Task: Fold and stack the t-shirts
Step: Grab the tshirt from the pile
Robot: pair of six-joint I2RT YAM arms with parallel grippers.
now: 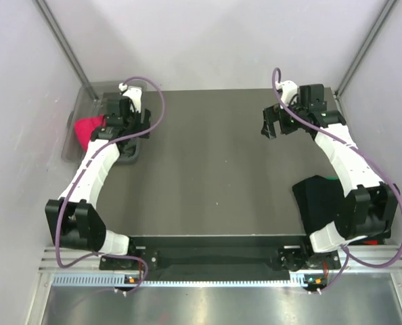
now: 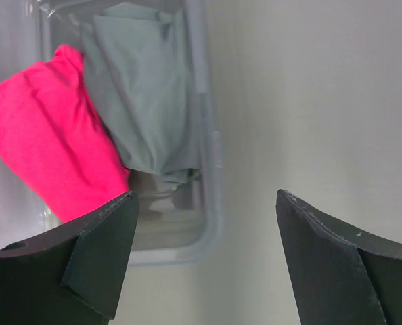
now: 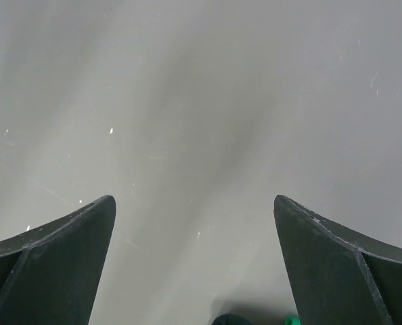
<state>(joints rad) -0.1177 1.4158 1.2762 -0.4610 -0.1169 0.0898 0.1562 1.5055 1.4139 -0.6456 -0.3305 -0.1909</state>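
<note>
- Top external view: a black folded t-shirt [image 1: 315, 203] lies flat on the bench [image 1: 214, 162], at its right side toward the near edge. The right arm's elbow hides part of it. I cannot tell whether it is one shirt or several stacked.
- A small green patch [image 1: 331, 179] shows at the far edge of that black cloth. What it is cannot be made out.
- A clear plastic bin [image 2: 211, 203] stands at the far left corner of the bench, well apart from the black folded t-shirt.
- Two crumpled pieces lie inside the bin. A pink cloth [image 2: 52, 142] is on the left in the left wrist view, and a pale grey-green cloth [image 2: 143, 101] is beside it. The two touch each other, and both lie loose and unfolded. From above, the pink one and a bit of the grey-green one show in the bin.
- The left tool [image 1: 123, 135] hangs above the bin's right side. Its fingers [image 2: 99, 250] are spread wide with nothing between them. It touches neither cloth.
- The right tool [image 1: 279, 128] hangs over the far right part of the bench, well apart from the bin and beyond the black folded t-shirt. Its fingers are also spread wide and hold nothing.
- In the right wrist view, bare bench fills the gap between the fingers. Only a dark edge and a bit of green show at the very bottom of that frame.
</note>
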